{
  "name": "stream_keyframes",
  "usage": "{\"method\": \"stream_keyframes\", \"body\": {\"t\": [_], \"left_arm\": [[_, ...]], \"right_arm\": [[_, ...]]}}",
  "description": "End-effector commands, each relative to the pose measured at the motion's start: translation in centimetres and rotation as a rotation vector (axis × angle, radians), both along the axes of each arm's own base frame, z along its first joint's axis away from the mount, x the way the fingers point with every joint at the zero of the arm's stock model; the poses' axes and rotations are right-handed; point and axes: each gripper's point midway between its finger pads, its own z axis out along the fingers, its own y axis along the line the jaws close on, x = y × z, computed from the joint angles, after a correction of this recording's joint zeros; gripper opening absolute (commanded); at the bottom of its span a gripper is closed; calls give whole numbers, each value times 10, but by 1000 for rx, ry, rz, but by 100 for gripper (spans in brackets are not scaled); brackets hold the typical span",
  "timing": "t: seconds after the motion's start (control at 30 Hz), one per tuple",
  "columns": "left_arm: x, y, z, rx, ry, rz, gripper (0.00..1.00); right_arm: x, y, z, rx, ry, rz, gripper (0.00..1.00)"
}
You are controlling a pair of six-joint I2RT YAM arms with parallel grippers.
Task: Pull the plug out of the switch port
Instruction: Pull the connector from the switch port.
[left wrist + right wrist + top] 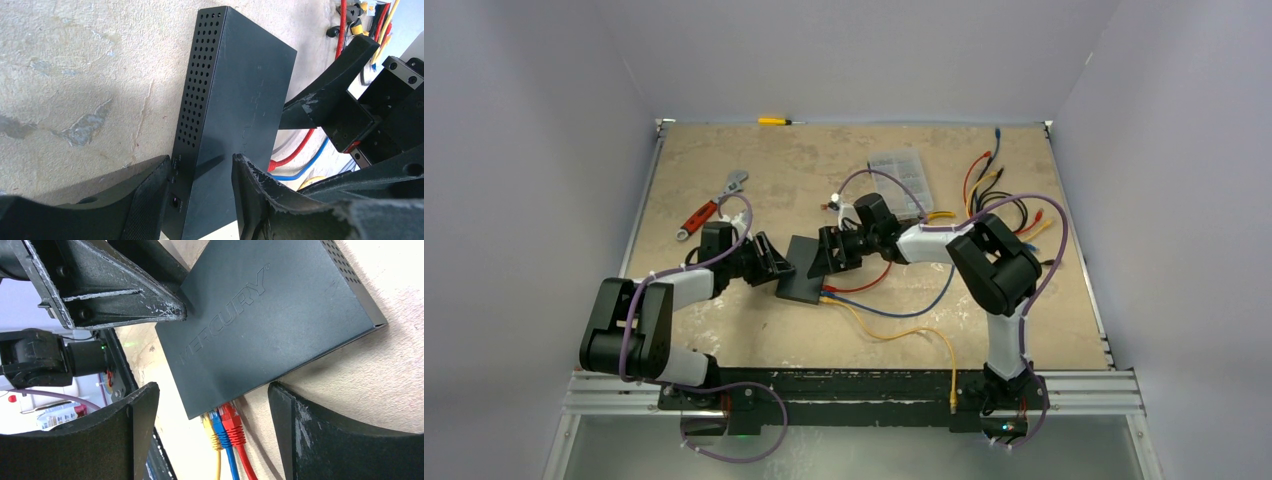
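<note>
The switch (807, 270) is a flat matte-black box in the middle of the table. It also shows in the left wrist view (240, 90) and, marked MERCURY, in the right wrist view (265, 315). Red (232, 422), blue (220, 427) and yellow (209, 430) plugs sit side by side in its ports. My left gripper (200, 195) is part open around the switch's perforated side edge, one finger (145, 200) below and one (260, 200) on top. My right gripper (214, 405) is open, with a finger on either side of the three plugs and touching none.
A clear organiser box (902, 180) stands behind the right arm. A tangle of coloured cables (1004, 195) lies at the back right. A red-handled wrench (709, 208) lies at the back left, a yellow screwdriver (776, 121) at the far edge. The plugged cables (894, 315) trail off to the right.
</note>
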Motion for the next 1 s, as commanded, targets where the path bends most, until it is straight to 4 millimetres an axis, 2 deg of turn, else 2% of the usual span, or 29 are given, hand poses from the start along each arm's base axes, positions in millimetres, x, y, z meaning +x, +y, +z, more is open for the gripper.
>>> {"method": "stream_keyframes", "body": {"t": [0.0,0.23,0.53,0.77,0.9,0.97], "left_arm": [[-16,9,-19,60,59,-2,49],[-17,9,-21,61,62,-3,48],[-19,9,-23,60,68,-3,48],[-19,9,-23,61,69,1,48],[-20,9,-24,62,74,2,48],[-21,9,-25,63,75,0,48]], "right_arm": [[4,1,15,-17,-75,22,82],[0,-26,2,-59,-49,1,80],[-15,-57,-10,-78,-3,3,70],[-26,-57,-16,-47,31,35,63],[-26,-51,-16,-14,47,42,60],[-29,-48,-19,-2,70,54,56]]}}
